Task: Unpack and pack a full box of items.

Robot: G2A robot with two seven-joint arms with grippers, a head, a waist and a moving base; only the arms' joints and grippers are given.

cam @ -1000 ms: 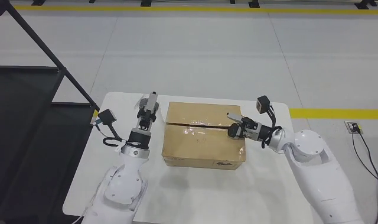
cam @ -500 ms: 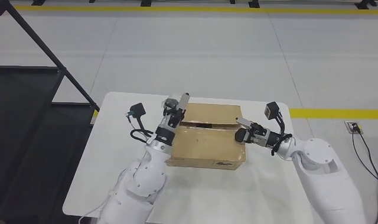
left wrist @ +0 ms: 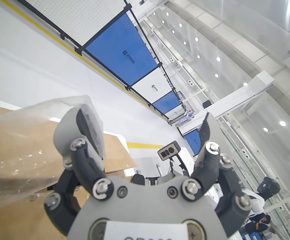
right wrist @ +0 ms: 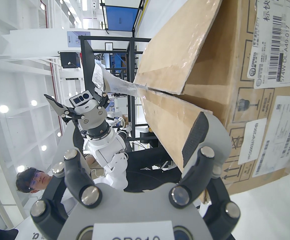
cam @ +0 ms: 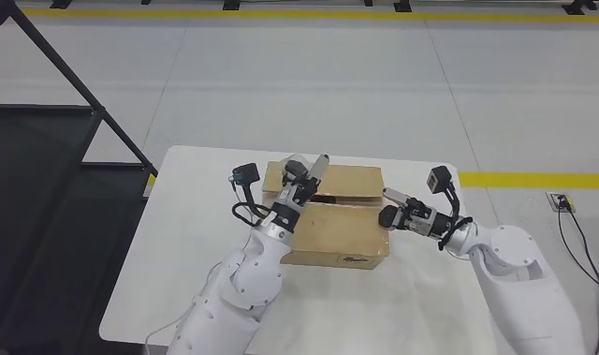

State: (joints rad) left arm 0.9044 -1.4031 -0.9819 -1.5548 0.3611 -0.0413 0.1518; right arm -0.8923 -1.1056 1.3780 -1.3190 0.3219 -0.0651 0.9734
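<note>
A brown cardboard box (cam: 337, 235) stands mid-table with labels on its end (right wrist: 272, 51). Its two top flaps meet at a seam that gapes slightly, one flap a little raised. A clear tape strip (right wrist: 117, 84) runs up from the seam to my left gripper (cam: 309, 170), which hangs above the box top. The left gripper (left wrist: 142, 116) is open, and the tape (left wrist: 34, 131) clings to one finger. My right gripper (cam: 385, 214) is open at the box's right end, one finger pad (right wrist: 197, 136) close to the flap edge.
The white table (cam: 187, 261) has bare room in front of and left of the box. A black metal rack (cam: 56, 168) stands beyond the table's left side. The floor behind carries a yellow line.
My left gripper swung from beside the box's left end to above the top seam, with the tape strip lifting up. My right gripper drew back from the box top to its right end.
</note>
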